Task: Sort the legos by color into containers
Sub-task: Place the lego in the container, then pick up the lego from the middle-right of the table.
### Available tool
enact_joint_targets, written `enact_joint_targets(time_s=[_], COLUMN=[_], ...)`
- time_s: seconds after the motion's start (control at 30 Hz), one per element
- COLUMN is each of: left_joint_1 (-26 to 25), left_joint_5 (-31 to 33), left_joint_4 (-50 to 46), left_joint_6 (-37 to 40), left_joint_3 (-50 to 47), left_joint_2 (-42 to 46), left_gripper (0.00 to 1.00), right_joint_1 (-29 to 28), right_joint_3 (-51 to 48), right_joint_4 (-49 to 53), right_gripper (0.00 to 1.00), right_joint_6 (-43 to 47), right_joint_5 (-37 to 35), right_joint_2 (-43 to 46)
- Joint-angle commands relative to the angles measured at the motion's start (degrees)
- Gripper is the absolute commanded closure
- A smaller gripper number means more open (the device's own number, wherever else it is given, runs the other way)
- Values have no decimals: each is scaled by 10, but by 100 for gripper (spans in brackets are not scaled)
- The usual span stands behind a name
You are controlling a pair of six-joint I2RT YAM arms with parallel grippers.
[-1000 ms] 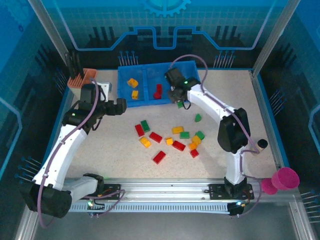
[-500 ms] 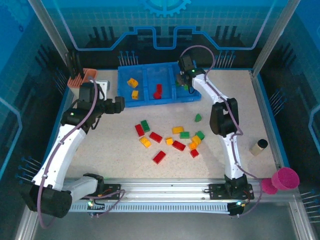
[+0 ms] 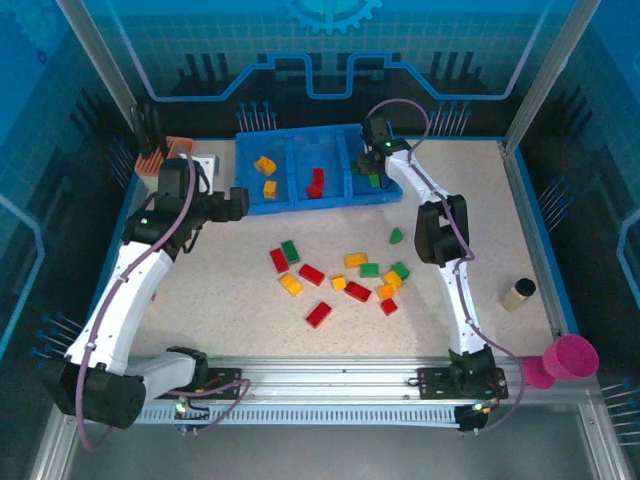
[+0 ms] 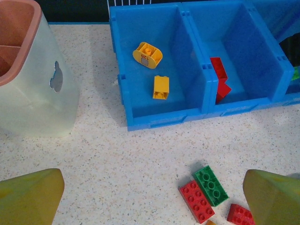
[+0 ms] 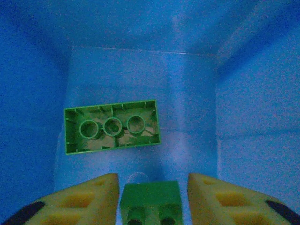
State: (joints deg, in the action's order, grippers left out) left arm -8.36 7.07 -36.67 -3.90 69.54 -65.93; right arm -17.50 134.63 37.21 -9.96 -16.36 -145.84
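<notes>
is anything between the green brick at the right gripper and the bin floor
Nothing visible. The green brick at the right gripper is over bare floor of the right bin; a second brick, also green, lies upside down farther in, off to one side.

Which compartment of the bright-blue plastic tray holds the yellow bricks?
The left compartment: two yellow bricks lie in it; the middle compartment holds red ones.

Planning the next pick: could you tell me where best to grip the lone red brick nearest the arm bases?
Probably from straight above, closing across the narrow width of the red brick, on its long sides at mid-length: it lies flat, diagonal, with nothing touching it.
</notes>
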Motion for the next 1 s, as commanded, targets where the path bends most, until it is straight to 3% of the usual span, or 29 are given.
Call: enact_joint_targets(time_s=[0.0,0.27,0.6,0.97], left_joint_1=[5,5,6,6], left_joint_5=[2,-17,8,-12], left_joint_4=[-4,5,-10,4], left_joint_6=[7,-5,21,18], left_joint_3=[18,17,29,23], left_joint_2=[0,-5,-25,-34], left_gripper=[1,1,1,1], right_joint_1=[-1,-16,-38,-22], right_joint_3=[-6,-82,-409,-574], right_joint_4=[5,26,41,28], right_gripper=[53,56,49,42], right_joint_6=[5,11,-126,-148], right_joint_5=[8,11,22,20], right_joint_2=[41,145,373,440])
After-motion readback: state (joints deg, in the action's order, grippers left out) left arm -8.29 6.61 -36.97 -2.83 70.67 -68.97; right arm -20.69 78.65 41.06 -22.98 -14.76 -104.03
